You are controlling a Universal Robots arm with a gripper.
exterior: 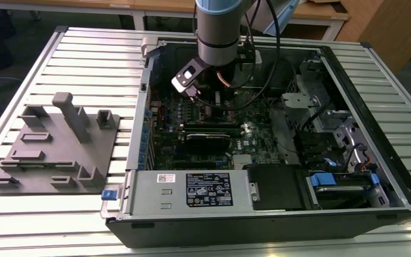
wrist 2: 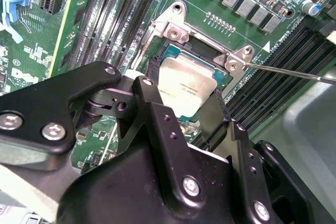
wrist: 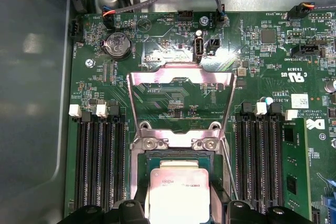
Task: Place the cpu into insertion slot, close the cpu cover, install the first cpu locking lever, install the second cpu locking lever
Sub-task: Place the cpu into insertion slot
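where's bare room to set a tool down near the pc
Bare table slats at the exterior view's left, around the grey fixture. Crowded inside the case, where the gripper is at the cpu.

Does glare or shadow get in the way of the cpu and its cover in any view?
First wrist view: pinkish glare streaks the raised cpu cover, and the cpu looks bright but evenly lit. Second wrist view: the cpu shows only a soft sheen. Exterior view: the motherboard beneath the arm lies in deep shadow.
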